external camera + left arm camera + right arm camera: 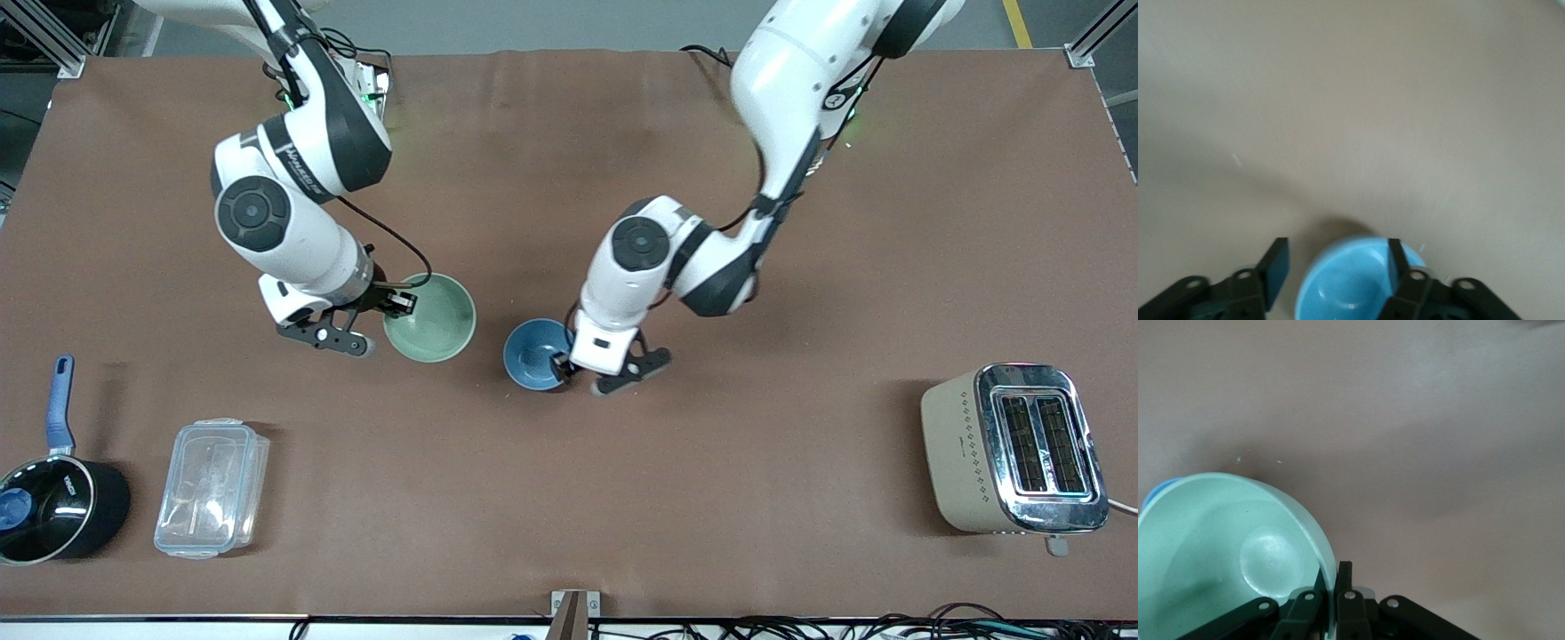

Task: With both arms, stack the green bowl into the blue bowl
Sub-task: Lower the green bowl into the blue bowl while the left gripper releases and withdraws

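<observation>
Right end effector (1331, 587), at the right wrist view's bottom centre, pinches the green bowl's (430, 317) rim, left of frame centre. Left end effector (1338, 267) is above the blue bowl, fingers apart. A thin rim pinch could slip, tipping that bowl. All views show finger positions; only the front view shows both bowls apart on the surface (569, 498).

table (569, 498): brown mat cover | floor (533, 22): grey | frame (49, 40): aluminium posts at corners
</observation>
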`<action>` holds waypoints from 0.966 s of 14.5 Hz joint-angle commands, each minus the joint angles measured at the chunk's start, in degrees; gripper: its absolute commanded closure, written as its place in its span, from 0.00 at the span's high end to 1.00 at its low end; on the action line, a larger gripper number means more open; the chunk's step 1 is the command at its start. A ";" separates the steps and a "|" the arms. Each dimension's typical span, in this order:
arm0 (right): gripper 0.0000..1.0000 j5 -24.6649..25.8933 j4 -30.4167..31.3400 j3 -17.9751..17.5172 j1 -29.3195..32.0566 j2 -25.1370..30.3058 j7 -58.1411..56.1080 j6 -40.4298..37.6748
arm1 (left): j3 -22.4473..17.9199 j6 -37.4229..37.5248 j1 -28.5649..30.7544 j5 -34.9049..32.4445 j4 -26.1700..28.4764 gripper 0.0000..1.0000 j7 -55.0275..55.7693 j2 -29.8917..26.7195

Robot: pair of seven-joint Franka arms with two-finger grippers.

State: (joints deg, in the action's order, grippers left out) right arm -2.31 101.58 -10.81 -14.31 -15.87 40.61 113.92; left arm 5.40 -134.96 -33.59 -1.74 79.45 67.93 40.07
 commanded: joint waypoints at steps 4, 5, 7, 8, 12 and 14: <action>0.00 -1.12 -3.75 -0.35 -7.65 -10.04 12.55 10.87 | -0.30 22.50 15.10 -0.54 2.11 1.00 -25.68 -16.66; 0.00 -1.03 -5.06 -0.35 -8.53 -12.15 14.22 12.63 | -0.30 25.94 18.00 -0.54 2.11 1.00 -30.88 -18.43; 0.00 -0.42 -7.00 -0.27 -10.47 -15.32 17.04 14.83 | -0.30 30.35 23.37 -0.63 2.11 1.00 -38.19 -22.29; 0.00 -0.16 -7.01 -0.26 -10.74 -15.77 17.31 15.10 | -0.39 32.02 25.22 -0.63 2.11 1.00 -41.01 -23.88; 0.01 0.54 -6.57 -0.18 -12.58 -17.70 18.54 18.45 | -0.30 42.39 29.54 -0.54 2.29 1.00 -50.78 -30.20; 0.01 1.25 -6.31 -0.18 -12.58 -17.97 18.63 18.36 | -0.30 44.78 29.72 -0.54 3.16 1.00 -51.06 -33.37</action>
State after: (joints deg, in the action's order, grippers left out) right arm -2.11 95.88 -11.14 -26.55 -33.10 57.88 131.99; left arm 4.63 -91.89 -3.88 -1.82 79.74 17.65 11.06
